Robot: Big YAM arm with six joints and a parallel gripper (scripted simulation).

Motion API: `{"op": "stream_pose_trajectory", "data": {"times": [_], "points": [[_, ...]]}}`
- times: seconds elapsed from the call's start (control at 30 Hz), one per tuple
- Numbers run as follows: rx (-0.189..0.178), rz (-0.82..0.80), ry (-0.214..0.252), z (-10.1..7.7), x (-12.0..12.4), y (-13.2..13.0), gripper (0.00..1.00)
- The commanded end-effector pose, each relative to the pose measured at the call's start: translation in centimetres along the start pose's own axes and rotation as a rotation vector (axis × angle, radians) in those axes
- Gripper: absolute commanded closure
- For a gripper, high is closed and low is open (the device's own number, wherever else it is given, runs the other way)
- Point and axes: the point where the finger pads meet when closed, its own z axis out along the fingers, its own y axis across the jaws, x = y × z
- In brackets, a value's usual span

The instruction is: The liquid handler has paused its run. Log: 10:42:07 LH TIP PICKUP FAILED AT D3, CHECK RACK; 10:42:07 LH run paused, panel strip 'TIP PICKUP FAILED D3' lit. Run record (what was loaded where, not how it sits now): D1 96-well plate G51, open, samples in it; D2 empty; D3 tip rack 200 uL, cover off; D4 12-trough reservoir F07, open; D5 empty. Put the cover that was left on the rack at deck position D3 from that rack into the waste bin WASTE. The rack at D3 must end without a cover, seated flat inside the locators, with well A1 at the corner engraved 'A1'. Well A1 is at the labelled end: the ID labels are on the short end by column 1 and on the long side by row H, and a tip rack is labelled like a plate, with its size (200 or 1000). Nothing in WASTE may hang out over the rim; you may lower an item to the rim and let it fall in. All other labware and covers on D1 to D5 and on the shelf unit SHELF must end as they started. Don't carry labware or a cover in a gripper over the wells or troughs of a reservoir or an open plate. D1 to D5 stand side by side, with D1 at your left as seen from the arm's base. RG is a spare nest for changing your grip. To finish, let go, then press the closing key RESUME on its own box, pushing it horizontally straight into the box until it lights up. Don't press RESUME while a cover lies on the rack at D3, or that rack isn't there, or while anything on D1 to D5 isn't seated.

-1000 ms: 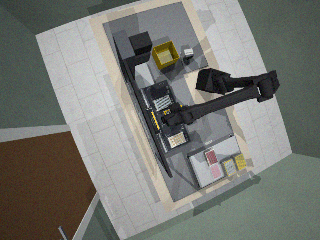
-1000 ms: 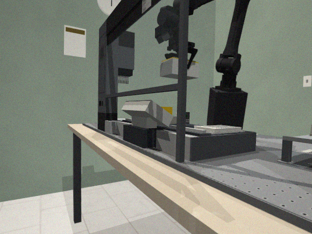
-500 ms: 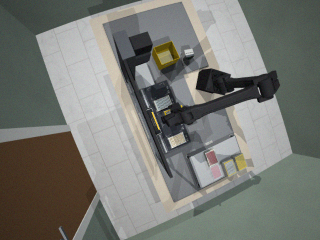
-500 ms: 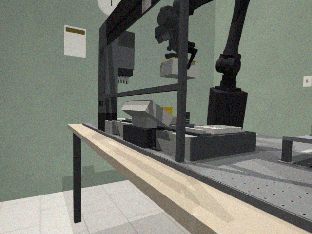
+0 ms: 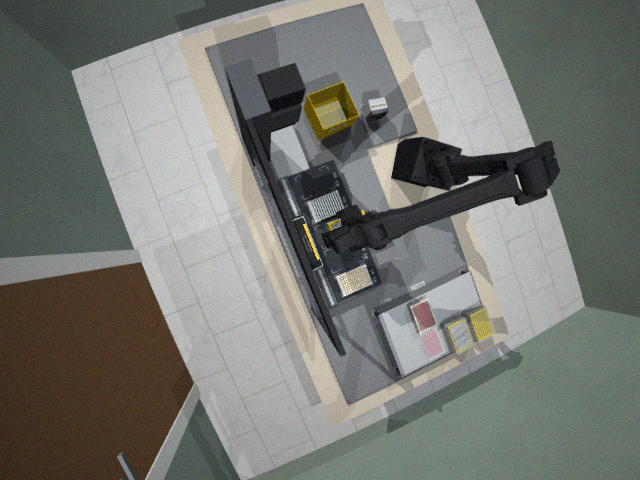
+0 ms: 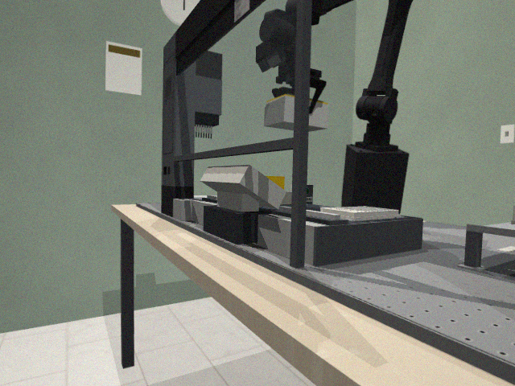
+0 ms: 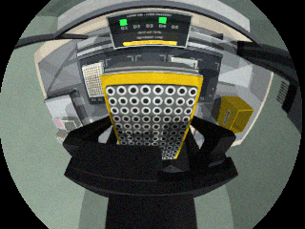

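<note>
A pale sheet with a dark-yellow band hangs on the green wall. A small white wall plate sits far right. Part of a round white disc, perhaps a clock, shows at the top edge. A brown floor area adjoins pale tiles.
</note>
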Motion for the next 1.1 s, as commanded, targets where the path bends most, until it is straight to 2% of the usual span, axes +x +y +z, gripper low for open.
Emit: {"op": "stream_pose_trajectory", "data": {"times": [0.0,1.07], "points": [[-0.011,-0.040,-0.064,-2.42,-2.37,1.11,1.00],[-0.009,-0.039,-0.047,-1.82,-2.37,1.17,1.00]]}}
